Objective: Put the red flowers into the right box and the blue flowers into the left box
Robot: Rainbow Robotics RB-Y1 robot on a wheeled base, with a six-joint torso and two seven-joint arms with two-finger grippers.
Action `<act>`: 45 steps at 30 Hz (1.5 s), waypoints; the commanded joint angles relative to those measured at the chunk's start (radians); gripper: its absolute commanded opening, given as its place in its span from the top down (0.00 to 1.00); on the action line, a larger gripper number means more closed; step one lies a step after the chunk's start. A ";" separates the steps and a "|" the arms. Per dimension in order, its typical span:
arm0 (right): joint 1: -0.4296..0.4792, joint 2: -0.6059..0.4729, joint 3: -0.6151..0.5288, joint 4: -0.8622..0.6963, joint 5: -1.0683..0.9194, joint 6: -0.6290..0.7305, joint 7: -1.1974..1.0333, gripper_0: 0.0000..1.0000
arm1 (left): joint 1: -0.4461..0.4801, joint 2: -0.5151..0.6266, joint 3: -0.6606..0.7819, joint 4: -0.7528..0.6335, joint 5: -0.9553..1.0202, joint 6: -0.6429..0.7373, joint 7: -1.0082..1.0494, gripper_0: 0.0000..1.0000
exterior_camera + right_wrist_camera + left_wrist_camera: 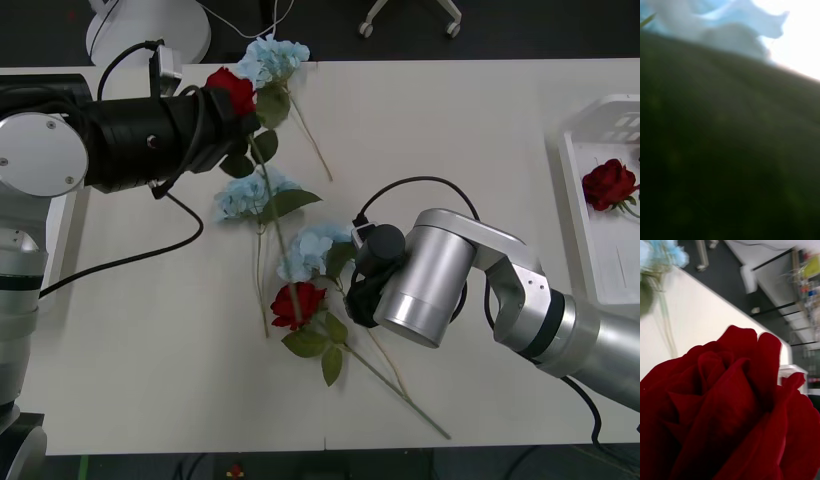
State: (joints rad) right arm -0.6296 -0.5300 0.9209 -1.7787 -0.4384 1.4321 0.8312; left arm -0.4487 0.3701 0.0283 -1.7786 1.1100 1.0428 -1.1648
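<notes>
My left gripper (236, 112) reaches in from the left at the table's far side, shut on a red flower (232, 88) whose bloom (726, 408) sits right before the wrist camera. A second red flower (297, 303) lies mid-table. A third (608, 183) lies in the right box (585, 235). Three blue flowers lie on the table: one at the far edge (272, 58), one in the middle (245, 195), one nearer (310, 250). My right gripper (358, 292) is down at the nearer blue flower's leaves, with pale blue petals (733, 26) close ahead. A white strip (60, 230) under my left arm may be the left box.
Long green stems (395, 380) run from the middle flowers toward the table's front edge. The right box sits against the right edge. Chair bases and a dark floor lie beyond the far edge.
</notes>
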 commanded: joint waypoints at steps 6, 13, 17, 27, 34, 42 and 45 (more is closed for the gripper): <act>-0.025 0.065 0.038 0.045 0.037 -0.065 -0.007 0.00 | -0.082 0.006 0.024 0.002 0.113 -0.078 -0.161 1.00; -0.025 -0.059 -0.004 -0.025 -0.065 -0.140 0.017 0.00 | -0.096 0.003 0.010 0.002 0.169 -0.129 -0.182 1.00; -0.002 -0.199 -0.079 -0.110 -0.215 -0.182 0.124 0.00 | -0.096 0.004 -0.007 0.002 0.186 -0.159 -0.187 1.00; 0.194 -0.404 -0.510 -0.206 -0.641 -0.190 0.520 0.00 | -0.110 -0.014 -0.025 0.002 0.229 -0.179 -0.203 1.00; 0.295 -0.427 -0.741 -0.183 -0.881 -0.156 0.733 0.00 | -0.113 -0.040 -0.030 0.002 0.237 -0.179 -0.199 1.00; 0.298 -0.424 -0.869 -0.097 -1.152 -0.081 0.910 0.00 | -0.117 -0.071 -0.059 0.010 0.238 -0.214 -0.185 1.00; 0.297 -0.392 -0.867 -0.097 -1.186 -0.082 0.925 0.00 | -0.117 -0.103 -0.064 0.011 0.225 -0.219 -0.185 1.00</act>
State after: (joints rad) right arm -0.3336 -0.9217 0.0701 -1.8716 -1.5915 1.3440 1.7556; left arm -0.5111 0.3179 -0.0156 -1.7591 1.3350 0.8394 -1.3315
